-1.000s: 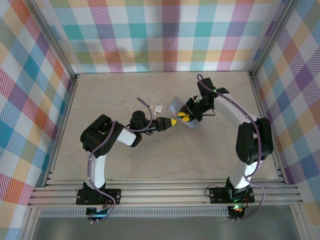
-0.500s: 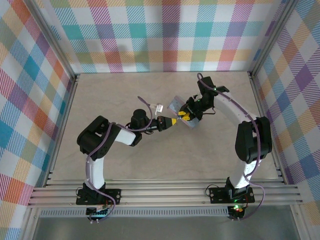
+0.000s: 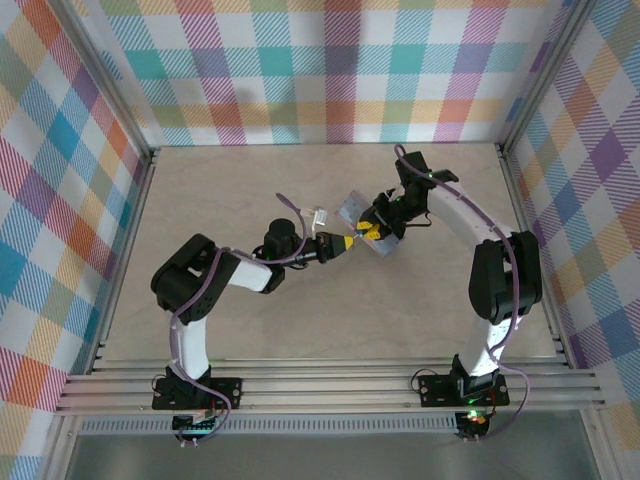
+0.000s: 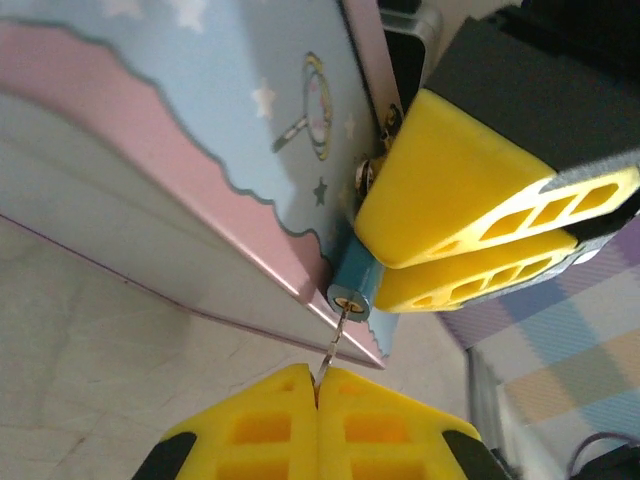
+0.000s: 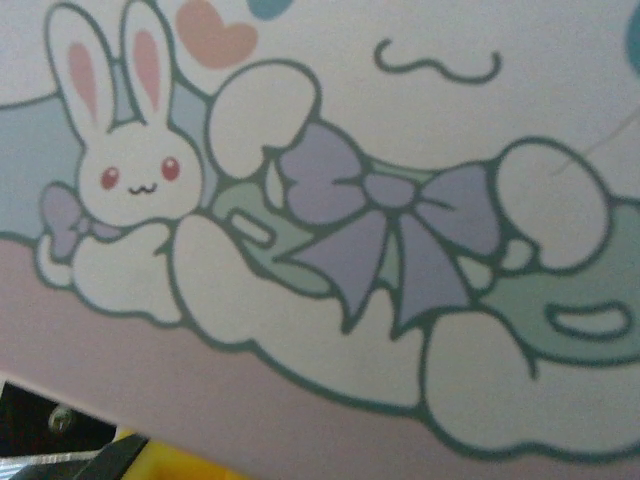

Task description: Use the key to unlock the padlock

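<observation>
The left jaws are pressed together with no gap, and their yellow fingers (image 4: 255,425) fill the bottom centre of the left wrist view. They pinch the key (image 4: 333,345), a thin dark sliver that rises from the seam between them and leans a little to the right. Its tip meets the middle of the pale round end face of the padlock (image 4: 355,285), a small dark blue body just above. How far the tip goes in cannot be told.

The right jaws come in from the upper right of that view. Their two yellow fingers (image 4: 450,190) are closed on the padlock, with only its lower end sticking out at their left tips. A bit of bright metal shows at the upper left corner of the top finger, against the tin's edge.

The padlock lies along the edge of the tin (image 4: 200,110), a pale blue box with a pink band and small star prints, which runs from the upper left down to the centre. In the right wrist view the tin (image 5: 350,130) shows a rabbit, a purple bow and cloud shapes at close range, with a yellow finger (image 5: 180,465) at the bottom left edge.

From the top camera the two arms meet nose to nose at the centre of the beige bench (image 3: 250,190), over the tin (image 3: 352,210). Plaid walls (image 3: 330,70) stand around the bench.
</observation>
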Available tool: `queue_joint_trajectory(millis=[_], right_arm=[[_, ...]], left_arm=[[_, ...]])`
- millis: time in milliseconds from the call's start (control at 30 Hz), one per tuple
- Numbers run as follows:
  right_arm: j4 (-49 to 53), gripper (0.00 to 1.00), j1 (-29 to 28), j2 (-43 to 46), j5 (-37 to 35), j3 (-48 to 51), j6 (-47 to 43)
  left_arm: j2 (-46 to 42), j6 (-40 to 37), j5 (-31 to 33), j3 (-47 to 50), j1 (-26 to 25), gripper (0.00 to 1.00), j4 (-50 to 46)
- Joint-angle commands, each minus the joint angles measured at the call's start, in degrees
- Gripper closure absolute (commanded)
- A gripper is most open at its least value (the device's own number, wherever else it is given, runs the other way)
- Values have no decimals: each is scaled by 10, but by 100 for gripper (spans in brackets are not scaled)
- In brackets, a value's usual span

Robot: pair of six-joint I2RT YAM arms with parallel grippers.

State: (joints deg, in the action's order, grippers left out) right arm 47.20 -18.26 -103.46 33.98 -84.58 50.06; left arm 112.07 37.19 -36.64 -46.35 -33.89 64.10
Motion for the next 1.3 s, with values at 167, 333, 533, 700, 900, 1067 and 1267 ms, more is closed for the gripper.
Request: queue_joint_trajectory(millis=[167,333,533,700,900,1067,1267], right_arm=[[14,100,-18,-4,126,1,-5],[2,100,-17,-1,139,10,2],[17,100,-13,-2,153,9,-6],[55,100,-8,-10,166,-9,-32],[74,100,-3,-14,173,-17,-44],[58,100,-3,-13,190,-11,-33],[50,100,-3,-8,197,-2,-32]], left_arm=[[23,125,-46,-66,9,100,138],[13,106,-24,-77,0,100,114],[-41,-36,35,-47,-15,100,4],[-70,-133,44,-44,-19,100,-67],[-80,-138,32,-55,-19,100,-80],[-33,-15,8,-64,-20,100,40],[10,117,-6,-83,-20,100,125]])
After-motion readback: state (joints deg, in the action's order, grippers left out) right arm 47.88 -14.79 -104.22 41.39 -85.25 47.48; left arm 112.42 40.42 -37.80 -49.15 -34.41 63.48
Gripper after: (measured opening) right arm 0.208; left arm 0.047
